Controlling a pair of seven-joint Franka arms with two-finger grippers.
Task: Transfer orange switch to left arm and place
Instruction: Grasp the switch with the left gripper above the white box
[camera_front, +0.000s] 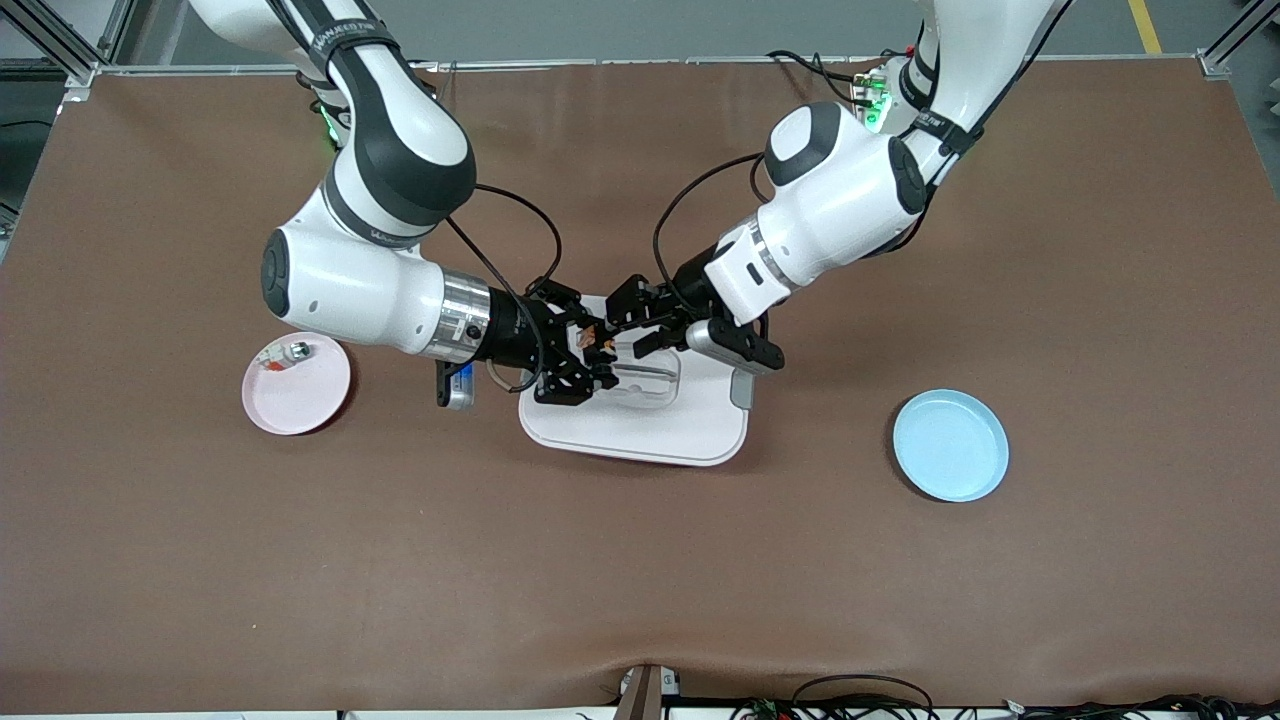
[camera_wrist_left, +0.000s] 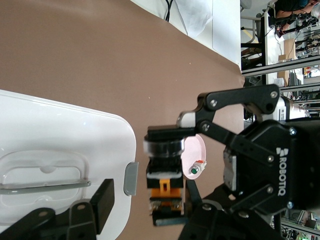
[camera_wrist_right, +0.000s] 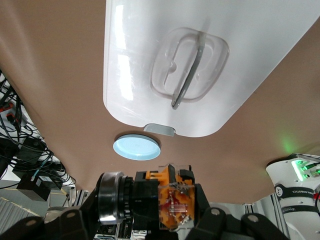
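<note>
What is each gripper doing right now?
Right gripper: shut on the orange switch, over the box.
Left gripper: open, beside the switch, over the box.

Big white arms with black joints, silver wrist rings, thin black cables, small green lights, black end effectors with shiny screws.

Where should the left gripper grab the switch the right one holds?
On the switch, take the orange body: its sides are free, while the right gripper clamps the round head and the far end. Bring the left gripper in level over the box, jaws straddling the orange body.
</note>
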